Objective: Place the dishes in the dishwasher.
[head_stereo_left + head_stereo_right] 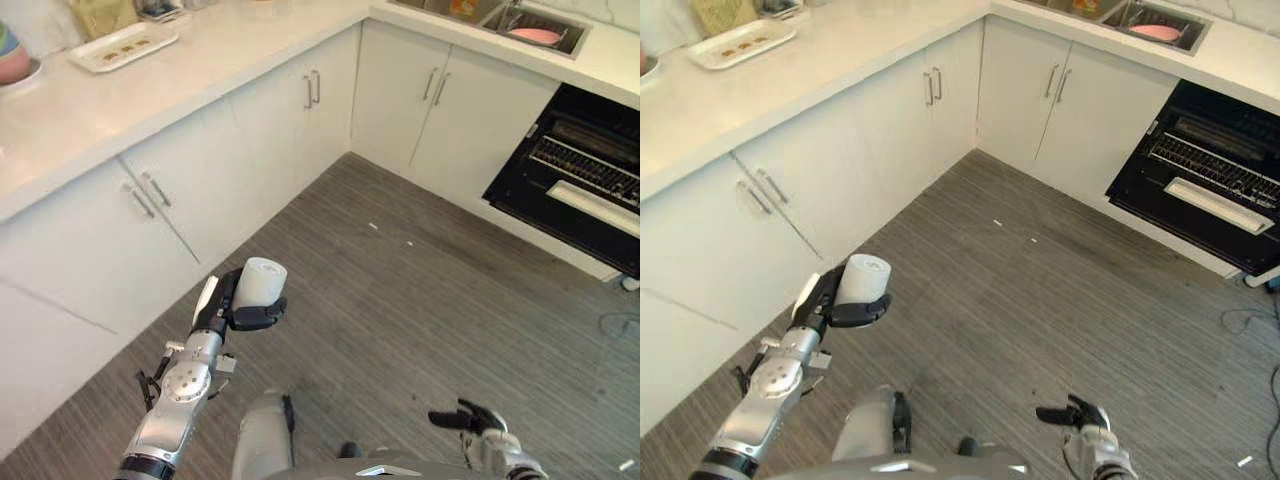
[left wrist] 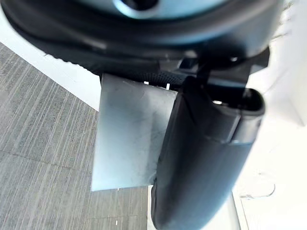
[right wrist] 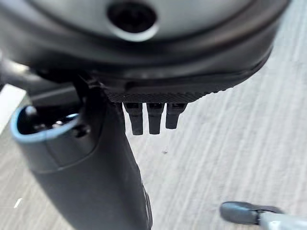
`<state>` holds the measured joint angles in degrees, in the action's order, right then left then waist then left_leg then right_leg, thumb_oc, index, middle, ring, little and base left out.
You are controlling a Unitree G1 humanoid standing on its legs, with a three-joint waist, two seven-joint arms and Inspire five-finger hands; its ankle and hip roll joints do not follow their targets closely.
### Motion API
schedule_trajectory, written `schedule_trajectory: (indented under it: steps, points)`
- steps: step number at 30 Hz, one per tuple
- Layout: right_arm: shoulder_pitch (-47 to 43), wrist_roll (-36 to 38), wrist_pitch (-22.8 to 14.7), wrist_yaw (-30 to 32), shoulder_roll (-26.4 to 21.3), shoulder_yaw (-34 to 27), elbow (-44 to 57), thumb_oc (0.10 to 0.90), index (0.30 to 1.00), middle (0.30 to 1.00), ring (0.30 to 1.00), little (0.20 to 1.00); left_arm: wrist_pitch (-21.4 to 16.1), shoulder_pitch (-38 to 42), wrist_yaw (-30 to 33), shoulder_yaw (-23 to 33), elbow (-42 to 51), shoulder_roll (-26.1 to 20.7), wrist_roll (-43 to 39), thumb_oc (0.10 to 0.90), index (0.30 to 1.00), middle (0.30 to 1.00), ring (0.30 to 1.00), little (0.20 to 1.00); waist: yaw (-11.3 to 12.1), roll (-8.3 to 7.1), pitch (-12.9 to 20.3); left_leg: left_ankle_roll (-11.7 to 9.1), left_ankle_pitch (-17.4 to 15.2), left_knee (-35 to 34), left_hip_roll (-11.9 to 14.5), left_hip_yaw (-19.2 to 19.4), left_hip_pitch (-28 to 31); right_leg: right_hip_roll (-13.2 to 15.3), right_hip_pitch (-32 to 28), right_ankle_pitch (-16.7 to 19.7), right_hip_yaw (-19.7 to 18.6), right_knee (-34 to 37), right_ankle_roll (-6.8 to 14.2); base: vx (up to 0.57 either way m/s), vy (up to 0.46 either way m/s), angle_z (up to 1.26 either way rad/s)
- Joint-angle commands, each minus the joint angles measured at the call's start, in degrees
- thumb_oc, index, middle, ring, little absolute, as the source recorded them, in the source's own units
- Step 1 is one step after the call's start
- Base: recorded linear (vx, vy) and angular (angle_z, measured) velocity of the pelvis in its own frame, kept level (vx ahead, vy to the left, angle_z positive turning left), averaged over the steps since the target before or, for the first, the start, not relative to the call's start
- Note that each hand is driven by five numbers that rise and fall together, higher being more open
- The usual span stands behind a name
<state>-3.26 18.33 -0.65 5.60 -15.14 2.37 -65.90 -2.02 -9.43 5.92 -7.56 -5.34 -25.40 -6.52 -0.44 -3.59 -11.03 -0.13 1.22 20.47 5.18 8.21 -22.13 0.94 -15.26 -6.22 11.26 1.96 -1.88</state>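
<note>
My left hand (image 1: 232, 312) is shut on a white cup (image 1: 264, 280) and holds it upright above the grey floor, in front of the white cabinets. In the left wrist view the cup (image 2: 127, 139) sits between the thumb and the palm. The dishwasher (image 1: 590, 180) stands open at the far right, dark inside, with a wire rack (image 1: 585, 165) showing. It is well away from the cup. My right hand (image 1: 470, 420) hangs low near the floor with its fingers (image 3: 148, 117) straight and nothing in it.
White cabinets (image 1: 200, 190) run along the left and back under a pale counter (image 1: 230, 50). On the counter lie a white tray (image 1: 122, 45) and a bowl (image 1: 12, 55). A pink dish (image 1: 538, 35) rests in the sink. Open floor lies between me and the dishwasher.
</note>
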Motion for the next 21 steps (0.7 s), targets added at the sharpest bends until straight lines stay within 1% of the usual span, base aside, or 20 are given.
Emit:
schedule_trajectory:
  steps: [1,2,3,4,5,6,8,9,10,11,12,13,14,15,16,17,18,19,20,21]
  points:
    - [-1.3,-1.4,-1.9,1.3,-2.4,2.4,-1.0,0.800,0.900,0.900,0.900,0.900,-6.0,3.8,2.6,4.9,8.7,-1.2,1.0,0.400,0.300,0.300,0.300,0.300,2.2,0.47,-0.3,-4.9,3.1,-16.0,-0.3,-8.2,9.5,0.1,4.1,1.3,-1.8,3.0,5.6,0.48,0.197,-0.81]
    - [-1.8,-0.8,-2.0,1.7,-1.9,1.6,-1.7,0.800,0.900,0.900,0.900,0.900,-6.0,3.4,3.5,5.0,8.5,-1.1,1.3,0.400,0.300,0.300,0.300,0.300,2.1,1.00,-0.1,-6.9,5.9,-20.6,0.6,-10.3,7.3,0.3,1.5,-0.3,-4.1,3.0,6.2,0.49,0.197,-1.06]
    - [-1.7,-0.8,-2.0,1.7,-1.9,1.6,-1.7,0.800,0.900,0.900,0.900,0.900,-6.0,3.4,3.5,4.9,8.4,-1.1,1.3,0.400,0.300,0.300,0.300,0.300,2.3,0.94,-0.1,-6.9,6.1,-21.0,0.6,-10.1,7.5,0.3,1.5,-0.3,-4.2,3.0,6.2,0.63,0.334,-1.49]
    - [-1.2,-1.3,-2.0,1.2,-1.5,1.5,-1.7,0.800,0.900,0.900,0.900,0.900,-6.0,3.5,3.2,5.1,8.3,-1.6,1.2,0.400,0.300,0.300,0.300,0.300,2.1,2.11,1.4,-7.5,8.5,-23.6,1.4,-9.2,10.2,0.8,0.6,-1.5,-5.7,2.0,6.6,0.32,0.199,-1.16]
    - [-1.1,-1.3,-2.0,1.2,-1.5,1.5,-1.7,0.800,0.900,0.900,0.900,0.900,-6.0,3.5,3.2,5.1,8.3,-1.6,1.2,0.400,0.300,0.300,0.300,0.300,2.4,2.09,1.4,-7.5,8.6,-23.9,1.5,-9.0,10.5,0.8,0.6,-1.5,-5.9,1.9,6.6,0.47,0.340,-1.13]
    - [-1.0,-1.7,-1.7,1.0,-1.2,1.4,-1.6,0.800,0.900,0.900,0.900,0.900,-6.1,3.3,2.9,5.0,8.5,-1.9,1.6,0.400,0.300,0.300,0.300,0.300,2.5,2.09,2.0,-7.0,8.8,-23.9,1.3,-8.8,11.4,1.9,1.1,-2.1,-6.8,-0.7,7.0,0.32,0.289,-0.79]
    - [-0.6,-1.3,-1.5,0.8,-0.4,0.3,-2.0,0.800,0.900,0.900,0.900,0.900,-5.8,3.8,3.0,4.8,8.3,-2.9,2.1,0.400,0.300,0.300,0.300,0.300,2.0,1.68,3.2,-5.2,7.2,-24.3,-0.2,-7.9,14.6,3.9,3.6,-1.9,-7.9,-9.2,8.6,0.48,0.436,-0.85]
    - [0.2,-0.1,-1.4,0.5,0.5,-0.5,-2.1,0.800,0.900,0.900,0.900,0.900,-5.2,4.3,3.6,5.1,8.0,-3.3,2.7,0.400,0.300,0.300,0.300,0.300,0.8,1.46,2.8,-2.5,4.9,-23.5,-1.5,-6.6,17.6,5.7,9.1,3.9,-9.4,-21.7,11.2,0.34,0.335,-0.87]
    - [0.2,-0.1,-1.3,0.5,0.5,-0.5,-2.0,0.800,0.900,0.900,0.900,0.900,-5.2,4.4,3.6,5.1,8.0,-3.3,2.7,0.400,0.300,0.300,0.300,0.300,1.0,1.56,2.9,-2.5,5.0,-23.4,-1.4,-6.4,17.3,5.6,9.4,4.0,-9.6,-21.8,11.2,0.27,0.331,-0.98]
    - [0.4,0.1,-1.1,0.2,0.8,-0.7,-1.6,0.800,0.900,0.900,0.900,0.900,-5.0,4.3,3.8,5.4,8.1,-3.8,2.9,0.400,0.300,0.300,0.300,0.300,0.2,1.89,2.0,-1.3,3.8,-22.5,-1.7,-5.8,18.5,6.0,13.1,7.5,-10.4,-28.7,11.9,0.18,0.322,-0.55]
    - [0.8,0.6,-1.2,0.1,1.5,-0.7,-0.9,0.800,0.900,0.900,0.900,0.900,-4.7,4.2,4.1,6.1,8.0,-4.3,4.0,0.400,0.300,0.300,0.300,0.300,-0.9,3.00,0.7,0.4,1.7,-22.4,-1.7,-4.7,20.9,6.5,17.9,9.9,-8.5,-37.3,11.9,0.19,0.315,-0.32]
    - [0.8,0.6,-1.2,0.1,1.5,-0.7,-0.8,0.800,0.900,0.900,0.900,0.900,-4.7,4.3,4.2,6.1,7.9,-4.3,4.0,0.400,0.300,0.300,0.300,0.300,-0.7,2.88,0.8,0.4,1.7,-22.3,-1.8,-4.4,20.8,6.6,18.5,9.7,-8.8,-38.0,11.9,0.21,0.337,-0.09]
    - [0.9,0.7,-1.2,0.1,1.9,-1.0,-0.6,0.800,0.900,0.900,0.900,0.900,-4.4,4.1,4.4,6.6,7.6,-4.3,4.4,0.400,0.300,0.300,0.300,0.300,-1.0,3.26,0.6,0.9,0.5,-22.7,-1.9,-3.3,22.6,8.3,20.7,9.3,-5.8,-40.8,11.9,0.31,0.288,-0.54]
    - [1.1,0.8,-1.4,-0.1,2.3,-1.1,-0.1,0.800,0.900,0.900,0.900,0.900,-4.3,3.7,4.5,7.4,7.3,-3.6,4.5,0.400,0.300,0.300,0.300,0.300,-1.6,3.55,0.6,1.2,-1.3,-23.4,-2.5,-0.9,25.5,9.4,23.4,7.1,0.3,-37.8,11.3,0.42,0.337,-0.76]
    - [1.1,0.5,-1.6,-0.2,2.1,-0.9,0.7,0.800,0.900,0.900,0.900,0.900,-4.5,3.3,4.3,7.7,7.6,-3.2,4.5,0.400,0.300,0.300,0.300,0.300,-2.0,3.31,0.3,1.4,-2.4,-23.2,-3.1,-0.3,26.7,9.1,24.4,5.7,2.5,-34.5,10.9,0.33,0.215,-0.93]
    - [1.1,0.5,-1.6,-0.2,2.1,-0.9,0.8,0.800,0.900,0.900,0.900,0.900,-4.5,3.3,4.3,7.7,7.6,-3.2,4.5,0.400,0.300,0.300,0.300,0.300,-2.1,3.55,0.4,1.3,-2.3,-23.1,-2.8,-0.3,26.5,8.8,24.2,6.1,2.8,-34.0,10.7,0.22,0.070,-0.83]
    - [1.1,-0.2,-1.8,-0.2,1.6,-0.7,2.0,0.800,0.900,0.900,0.900,0.900,-4.8,3.0,4.3,8.3,7.8,-2.9,4.5,0.400,0.300,0.300,0.300,0.300,-2.2,2.98,0.3,1.3,-3.7,-22.8,-3.5,0.5,27.6,8.8,25.0,5.4,5.5,-29.0,10.6,0.21,0.036,-0.61]
    - [1.0,-1.2,-1.8,0.1,0.9,-0.4,3.8,0.800,0.900,0.900,0.900,0.900,-4.8,2.9,4.2,8.8,8.4,-2.9,4.7,0.400,0.300,0.300,0.300,0.300,-2.0,2.84,0.3,1.0,-5.2,-22.2,-3.5,1.6,28.6,9.2,24.4,5.6,9.7,-22.8,10.7,0.45,0.074,-0.55]
    - [-0.1,-3.6,-2.7,1.1,-0.7,0.7,8.2,0.800,0.900,0.900,0.900,0.900,-5.2,3.2,4.6,9.5,9.3,-2.7,5.0,0.400,0.300,0.300,0.300,0.300,-1.0,2.36,1.1,0.2,-8.0,-22.2,-3.3,4.5,31.0,9.9,24.4,5.8,19.3,-13.4,11.6,0.40,0.041,-0.60]
    - [-0.3,-5.0,-2.8,1.7,-1.4,1.3,11.4,0.800,0.900,0.900,0.900,0.900,-5.4,3.4,4.8,9.7,9.4,-2.6,5.3,0.400,0.300,0.300,0.300,0.300,-0.9,2.31,1.3,-0.2,-8.4,-21.9,-3.0,5.9,31.4,9.3,24.4,6.4,22.2,-9.4,11.2,0.39,0.036,-0.94]
